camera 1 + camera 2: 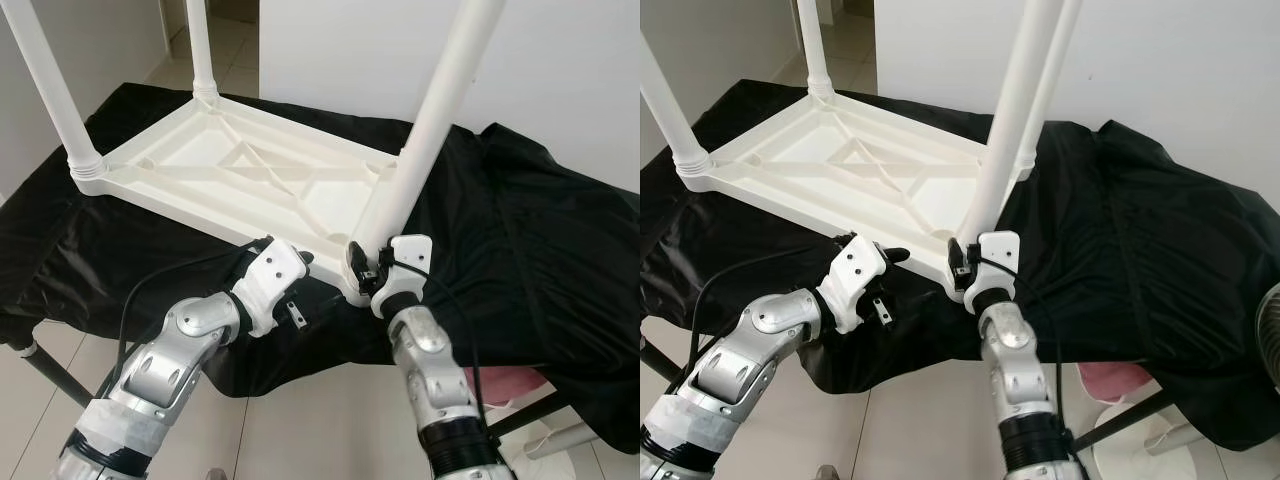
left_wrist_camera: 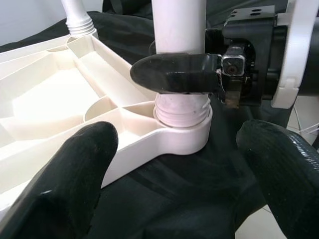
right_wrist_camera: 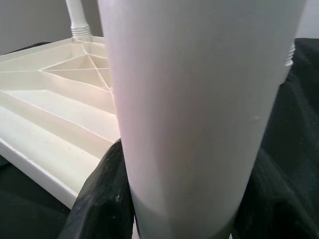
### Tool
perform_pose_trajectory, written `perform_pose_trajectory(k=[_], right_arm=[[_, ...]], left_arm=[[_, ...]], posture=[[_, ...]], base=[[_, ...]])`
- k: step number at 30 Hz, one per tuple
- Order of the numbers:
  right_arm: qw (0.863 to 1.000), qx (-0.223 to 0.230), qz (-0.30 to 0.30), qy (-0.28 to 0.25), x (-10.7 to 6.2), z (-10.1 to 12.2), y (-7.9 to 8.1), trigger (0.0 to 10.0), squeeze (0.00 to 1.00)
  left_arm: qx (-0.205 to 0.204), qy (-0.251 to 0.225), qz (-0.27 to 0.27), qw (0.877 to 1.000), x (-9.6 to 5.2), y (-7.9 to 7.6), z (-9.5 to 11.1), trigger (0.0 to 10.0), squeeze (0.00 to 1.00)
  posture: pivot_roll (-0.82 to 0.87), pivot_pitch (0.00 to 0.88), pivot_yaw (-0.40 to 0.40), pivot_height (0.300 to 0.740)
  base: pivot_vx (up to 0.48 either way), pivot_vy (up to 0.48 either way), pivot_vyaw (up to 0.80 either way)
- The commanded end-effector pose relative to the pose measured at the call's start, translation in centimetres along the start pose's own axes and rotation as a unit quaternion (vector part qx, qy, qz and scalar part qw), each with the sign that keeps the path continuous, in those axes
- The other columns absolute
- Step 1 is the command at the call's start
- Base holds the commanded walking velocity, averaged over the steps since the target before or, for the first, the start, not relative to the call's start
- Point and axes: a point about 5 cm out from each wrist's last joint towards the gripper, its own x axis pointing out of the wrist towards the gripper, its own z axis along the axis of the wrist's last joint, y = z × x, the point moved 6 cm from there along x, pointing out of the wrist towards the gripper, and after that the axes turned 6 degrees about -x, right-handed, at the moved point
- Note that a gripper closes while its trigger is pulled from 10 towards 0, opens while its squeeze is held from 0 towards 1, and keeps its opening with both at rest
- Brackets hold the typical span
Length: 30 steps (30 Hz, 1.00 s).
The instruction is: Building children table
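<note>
Home room: tiled floor (image 1: 300, 420), white walls (image 1: 560, 80)

White plastic tabletop (image 1: 250, 175) lies upside down, ribbed underside up, on black cloth. White round legs stand upright in corner sockets: near-left leg (image 1: 55, 90), far-left leg (image 1: 200, 50), far-right leg (image 1: 1055, 70) behind the near one. Near-right leg (image 1: 430, 125) leans slightly, threaded end seated in corner socket (image 2: 182, 132) at tabletop's near edge, threads partly showing above socket rim.
</note>
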Motion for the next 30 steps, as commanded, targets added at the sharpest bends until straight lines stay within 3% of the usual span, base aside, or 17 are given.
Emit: perform_pose_trajectory(k=[1,4,12,21,22,23,24,30], right_arm=[[0.998,0.04,-0.03,0.029,-0.7,-1.6,-0.9,10.0,0.0],[0.998,0.037,-0.031,0.028,-0.7,-1.6,-1.1,10.0,0.0],[0.999,0.036,-0.019,0.036,-1.3,-1.2,0.5,10.0,0.0],[0.999,0.028,-0.014,0.035,-1.2,-1.1,0.6,10.0,0.0],[0.999,0.027,-0.012,0.031,-1.3,-1.0,0.5,10.0,0.54],[0.999,0.026,-0.011,0.029,-1.3,-0.9,0.5,10.0,0.54],[0.999,0.026,-0.004,0.025,-1.2,-0.7,0.5,10.0,1.0],[0.999,0.032,0.027,0.015,-0.7,-0.1,0.6,10.0,1.0]], left_arm=[[0.002,0.001,-0.015,1.0,0.2,-0.5,-0.2,10.0,0.0],[0.003,0.002,-0.017,1.0,0.2,-0.6,-0.2,10.0,0.0],[0.007,0.001,-0.018,1.0,0.2,-0.5,-0.1,10.0,0.0],[0.008,0.002,-0.018,1.0,0.2,-0.5,-0.2,10.0,0.0],[0.008,0.002,-0.018,1.0,0.2,-0.6,-0.3,10.0,0.0],[0.008,0.002,-0.018,1.0,0.2,-0.6,-0.3,10.0,0.0],[0.009,0.002,-0.018,1.0,0.3,-0.6,-0.3,10.0,0.0],[0.017,0.004,-0.02,1.0,0.3,-0.7,-0.2,10.0,0.0]], posture=[[0.02,0.03,-0.09,0.74],[0.02,0.03,-0.09,0.74],[0.02,0.017,-0.086,0.74],[0.03,0.0,-0.086,0.74],[0.03,0.0,-0.086,0.74],[0.03,0.0,-0.086,0.74],[0.02,0.003,-0.082,0.74],[0.02,0.007,-0.073,0.74]], base=[[0.0,0.0,0.0],[0.0,0.0,0.0],[0.0,0.0,0.0],[0.0,0.0,0.0],[0.0,0.0,0.0],[0.0,0.0,0.0],[0.0,0.0,0.0],[0.0,0.0,0.0]])
